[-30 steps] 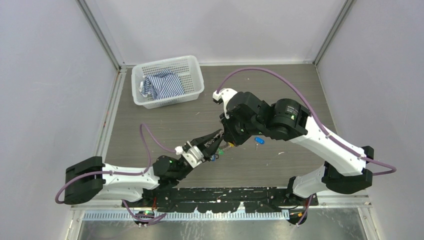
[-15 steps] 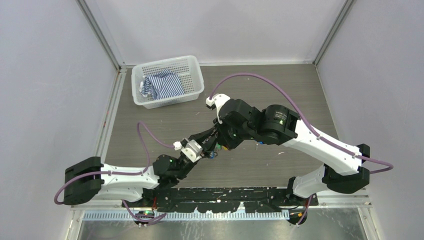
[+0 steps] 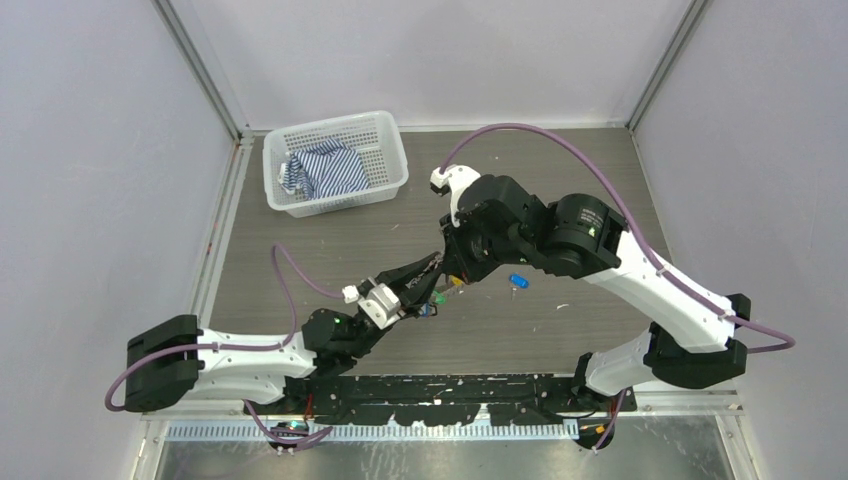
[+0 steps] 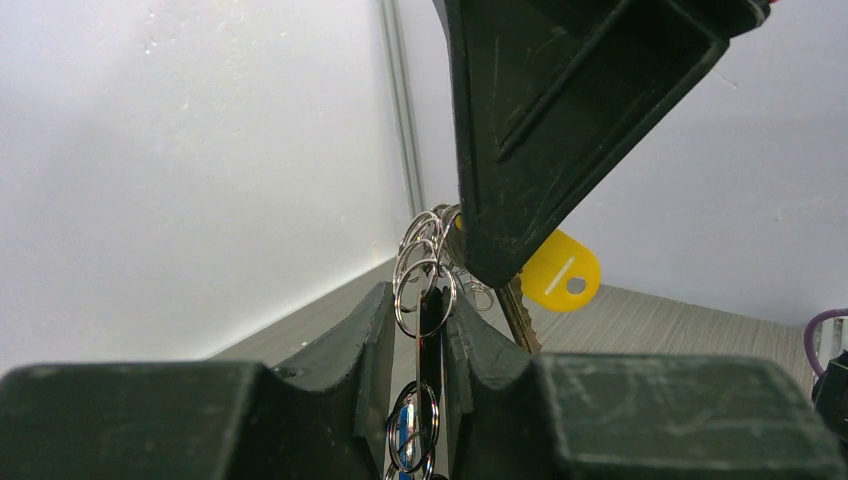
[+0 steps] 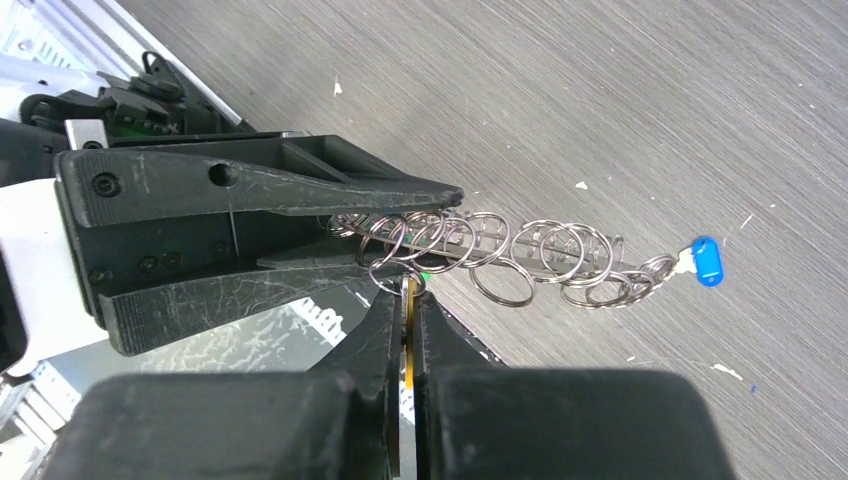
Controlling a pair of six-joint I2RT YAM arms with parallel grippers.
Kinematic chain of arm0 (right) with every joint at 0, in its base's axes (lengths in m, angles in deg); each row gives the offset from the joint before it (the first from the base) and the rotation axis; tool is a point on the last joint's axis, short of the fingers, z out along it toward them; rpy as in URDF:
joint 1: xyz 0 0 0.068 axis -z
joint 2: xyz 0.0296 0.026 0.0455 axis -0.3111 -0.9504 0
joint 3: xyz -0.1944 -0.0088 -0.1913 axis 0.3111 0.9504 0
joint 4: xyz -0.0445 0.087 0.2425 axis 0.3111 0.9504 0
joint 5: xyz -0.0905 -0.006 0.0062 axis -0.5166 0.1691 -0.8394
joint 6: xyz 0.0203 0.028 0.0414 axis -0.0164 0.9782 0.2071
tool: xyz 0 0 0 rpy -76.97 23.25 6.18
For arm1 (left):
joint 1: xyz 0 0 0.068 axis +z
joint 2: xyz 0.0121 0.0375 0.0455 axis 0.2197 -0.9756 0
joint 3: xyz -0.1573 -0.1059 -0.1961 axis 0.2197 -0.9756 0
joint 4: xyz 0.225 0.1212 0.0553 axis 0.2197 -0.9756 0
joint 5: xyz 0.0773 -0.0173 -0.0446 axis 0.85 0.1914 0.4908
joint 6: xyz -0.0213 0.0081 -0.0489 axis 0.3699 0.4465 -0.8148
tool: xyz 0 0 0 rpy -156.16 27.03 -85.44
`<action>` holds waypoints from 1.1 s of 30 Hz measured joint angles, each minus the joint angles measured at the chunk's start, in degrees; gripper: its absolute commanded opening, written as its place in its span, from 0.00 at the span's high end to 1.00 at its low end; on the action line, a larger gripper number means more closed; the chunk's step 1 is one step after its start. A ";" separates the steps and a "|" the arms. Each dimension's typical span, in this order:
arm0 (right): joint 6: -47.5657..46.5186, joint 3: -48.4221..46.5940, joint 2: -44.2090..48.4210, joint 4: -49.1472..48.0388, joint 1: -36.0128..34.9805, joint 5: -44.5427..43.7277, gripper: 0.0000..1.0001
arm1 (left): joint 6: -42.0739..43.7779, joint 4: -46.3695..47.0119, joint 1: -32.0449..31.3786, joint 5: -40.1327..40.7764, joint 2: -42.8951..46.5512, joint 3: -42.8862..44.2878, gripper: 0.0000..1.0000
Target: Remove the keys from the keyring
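My left end effector (image 4: 420,318) is narrowed onto the keyring (image 5: 480,245), a run of small split rings held off the desk (image 5: 620,100) between its fingers. My right end effector (image 5: 408,305) meets it from above, pinched tight on a yellow-tagged key (image 4: 560,272) that hangs from those rings. A blue-tagged key (image 3: 517,281) lies on the desk, just to the right of both end effectors.

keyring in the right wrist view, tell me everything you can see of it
The keyring shows as a row of thin, shiny silver wire rings overlapping like a coil, held up above the table. The left hand clamps one end between its black fingers; the right hand pinches a yellow-tagged key hanging from those rings. Nothing grips the far end.
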 measured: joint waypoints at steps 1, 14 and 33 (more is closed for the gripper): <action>0.04 -0.37 -0.07 0.28 0.17 0.55 0.99 | 0.00 0.07 0.04 -0.17 -0.02 0.00 1.00; -2.38 -14.45 -6.97 10.54 0.70 3.08 0.99 | 0.50 1.29 0.13 -2.10 -1.86 1.55 0.65; -4.94 -15.06 -7.15 15.61 1.25 5.77 0.99 | 1.38 -13.22 0.48 -10.47 3.15 3.37 0.50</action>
